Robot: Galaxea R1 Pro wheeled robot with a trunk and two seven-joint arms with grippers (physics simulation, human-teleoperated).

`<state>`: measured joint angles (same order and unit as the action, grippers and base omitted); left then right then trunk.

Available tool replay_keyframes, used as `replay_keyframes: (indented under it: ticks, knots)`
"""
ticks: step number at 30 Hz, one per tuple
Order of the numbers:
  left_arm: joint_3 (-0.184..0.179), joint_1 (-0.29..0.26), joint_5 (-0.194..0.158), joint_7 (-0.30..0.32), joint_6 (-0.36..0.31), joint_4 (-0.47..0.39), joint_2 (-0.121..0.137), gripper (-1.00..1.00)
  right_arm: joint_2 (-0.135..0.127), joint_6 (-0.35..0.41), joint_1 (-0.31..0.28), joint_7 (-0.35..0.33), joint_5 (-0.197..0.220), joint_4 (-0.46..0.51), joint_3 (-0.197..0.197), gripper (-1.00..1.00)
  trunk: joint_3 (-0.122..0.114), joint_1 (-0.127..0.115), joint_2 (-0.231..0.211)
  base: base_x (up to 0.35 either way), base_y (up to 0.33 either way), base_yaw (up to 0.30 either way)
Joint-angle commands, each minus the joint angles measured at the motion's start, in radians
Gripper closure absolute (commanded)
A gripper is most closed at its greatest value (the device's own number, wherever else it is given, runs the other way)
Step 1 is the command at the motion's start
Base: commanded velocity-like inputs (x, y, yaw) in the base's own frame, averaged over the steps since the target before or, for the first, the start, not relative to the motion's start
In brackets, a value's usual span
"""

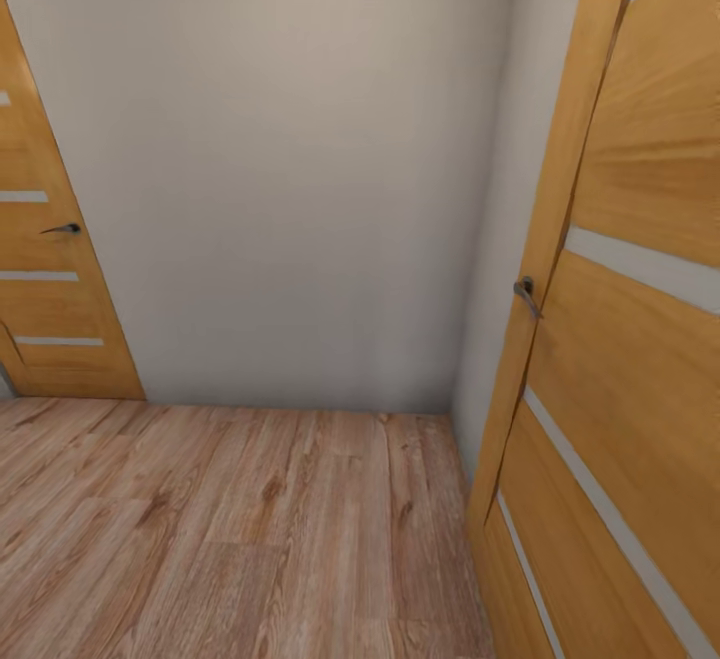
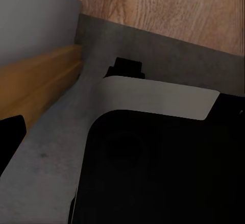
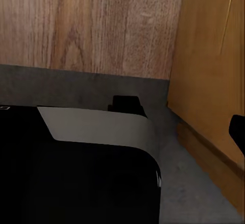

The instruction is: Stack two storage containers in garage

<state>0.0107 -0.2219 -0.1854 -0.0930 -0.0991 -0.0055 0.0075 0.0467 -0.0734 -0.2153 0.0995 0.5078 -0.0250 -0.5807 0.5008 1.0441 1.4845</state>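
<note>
Head view: the robot faces a plain white wall at the end of a passage floored in light wood planks. An orange-brown door with frosted strips stands open just right of that wall, its metal lever handle on the edge nearest the wall. A second door of the same pattern lies left of the wall, with its own handle.

Wrist views: both look down on the robot's black base with a pale band, standing on dark grey concrete. The wood planking begins just beyond the base, so the base appears to sit on a threshold between the two floor types. The open door's lower edge is near the base in the right wrist view.

Fingers: a dark shape at the border of each wrist view may be a fingertip; whether either pair is open, closed or gripping anything cannot be told.

Task status: no storage container is visible from here, carried or set down. Judged from this, the robot is in transit at a doorway. Nothing confirms any placement; floor placement and stacking must be treated as outstanding.
</note>
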Motion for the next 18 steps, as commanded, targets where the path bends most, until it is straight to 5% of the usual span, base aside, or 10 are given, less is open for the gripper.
replay_keyframes:
  ticks: [1,10,18]
  knots:
    - [0.001,-0.001,-0.006,-0.003,-0.004,-0.001,0.0,-1.0,0.001,-0.005,-0.001,0.001,0.009,-0.003,-0.008,-1.0,0.001,0.0,0.001,0.042,-0.137,0.0]
    - [0.001,-0.001,-0.006,-0.002,-0.004,-0.001,0.001,-1.0,0.001,-0.005,-0.001,0.0,0.009,-0.003,-0.008,-1.0,0.001,0.0,0.001,0.024,-0.024,0.0]
    - [0.001,-0.001,-0.006,-0.002,-0.004,-0.001,0.002,-1.0,0.001,-0.005,-0.001,0.001,0.009,-0.003,-0.008,-1.0,0.001,0.0,0.001,0.218,0.0,0.0]
